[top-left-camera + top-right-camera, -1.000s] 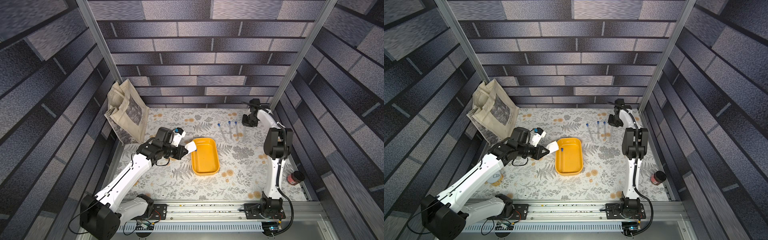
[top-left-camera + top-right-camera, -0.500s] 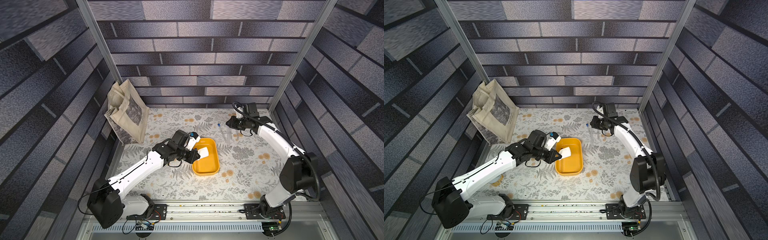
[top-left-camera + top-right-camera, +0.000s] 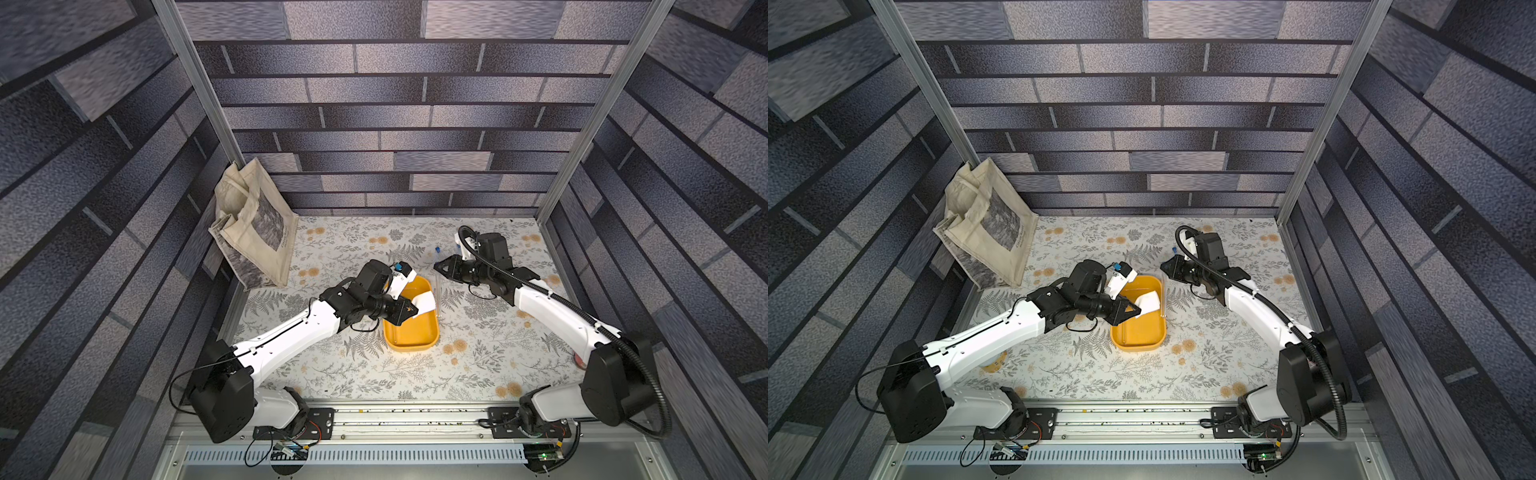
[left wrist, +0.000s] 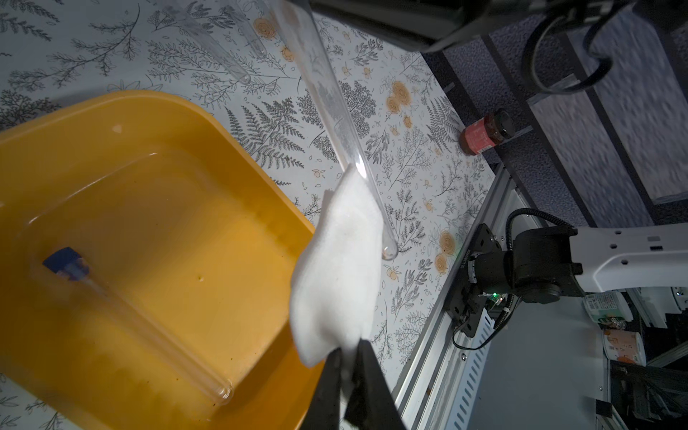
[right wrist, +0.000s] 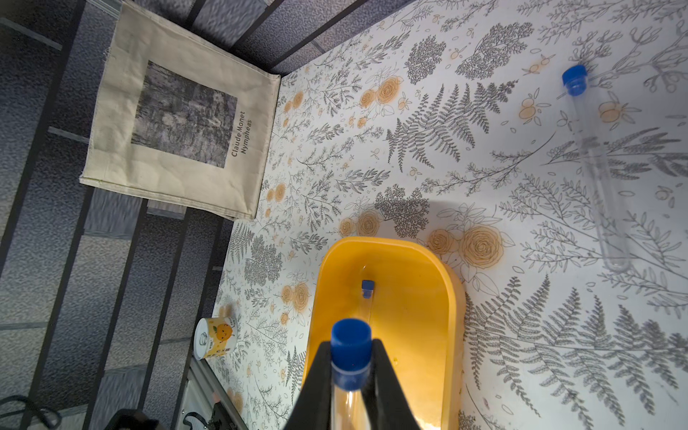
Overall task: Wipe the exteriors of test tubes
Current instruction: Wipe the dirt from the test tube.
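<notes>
My right gripper (image 5: pixel 351 357) is shut on the blue-capped end of a clear test tube (image 3: pixel 437 291), which hangs down beside the yellow tray's (image 3: pixel 411 338) right rim. My left gripper (image 4: pixel 348 353) is shut on a folded white cloth (image 4: pixel 338 260) over the tray. In the left wrist view the cloth's top corner touches the held tube (image 4: pixel 327 93) near its rounded lower end. Another capped tube (image 4: pixel 130 305) lies inside the tray. Three more tubes lie on the floral mat behind and to the right of the tray, a blue cap (image 3: pixel 1174 249) showing in a top view.
A beige tote bag (image 3: pixel 253 232) leans in the back left corner. A small printed can (image 5: pixel 216 337) stands left of the tray near the front rail, and a dark red jar (image 4: pixel 484 134) sits at the right edge. The metal rail (image 3: pixel 407 419) runs along the front.
The right arm has swung from the back right corner toward the tray, carrying the tube. The left arm has carried the cloth rightward over the tray up to the tube.
</notes>
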Controlling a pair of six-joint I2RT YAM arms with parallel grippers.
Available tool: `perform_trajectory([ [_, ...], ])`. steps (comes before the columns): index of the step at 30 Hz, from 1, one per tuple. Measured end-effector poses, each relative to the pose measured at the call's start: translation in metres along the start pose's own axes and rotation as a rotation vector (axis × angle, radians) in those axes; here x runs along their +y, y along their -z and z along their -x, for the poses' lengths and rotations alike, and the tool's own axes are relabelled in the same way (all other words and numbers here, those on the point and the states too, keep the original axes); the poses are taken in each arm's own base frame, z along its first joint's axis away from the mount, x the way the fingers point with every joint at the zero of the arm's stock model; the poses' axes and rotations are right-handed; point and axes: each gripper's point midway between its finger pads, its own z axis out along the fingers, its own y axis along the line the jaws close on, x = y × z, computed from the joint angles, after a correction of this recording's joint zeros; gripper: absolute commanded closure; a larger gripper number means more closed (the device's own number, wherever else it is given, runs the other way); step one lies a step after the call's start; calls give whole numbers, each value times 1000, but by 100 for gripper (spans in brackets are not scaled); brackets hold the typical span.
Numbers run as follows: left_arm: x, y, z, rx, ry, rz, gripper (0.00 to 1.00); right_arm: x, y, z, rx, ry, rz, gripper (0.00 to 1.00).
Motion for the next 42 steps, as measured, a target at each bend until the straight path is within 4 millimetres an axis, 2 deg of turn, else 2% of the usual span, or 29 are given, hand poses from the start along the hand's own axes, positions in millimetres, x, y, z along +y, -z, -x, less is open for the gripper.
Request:
perform_trajectory([
  [8, -7, -15, -7, 23, -12, -49, 89, -1, -2, -5, -19, -39, 39, 92],
  [13, 0, -25, -13, 45, 1, -42, 89, 1, -2, -7, -22, -55, 55, 92],
  [17, 10, -26, -12, 50, 16, -29, 89, 2, 0, -8, -22, -54, 61, 91],
  [24, 28, -28, 15, 51, 17, -7, 90, 2, 5, -15, -21, -51, 66, 91],
  [32, 21, -27, 40, 44, -38, -25, 90, 5, 14, -22, -32, -4, 78, 91],
  [39, 18, -27, 34, 70, -55, -28, 90, 10, 22, -22, -58, 57, 88, 91],
  [42, 13, -33, 23, 94, -63, -38, 90, 13, 24, -20, -69, 74, 95, 91],
])
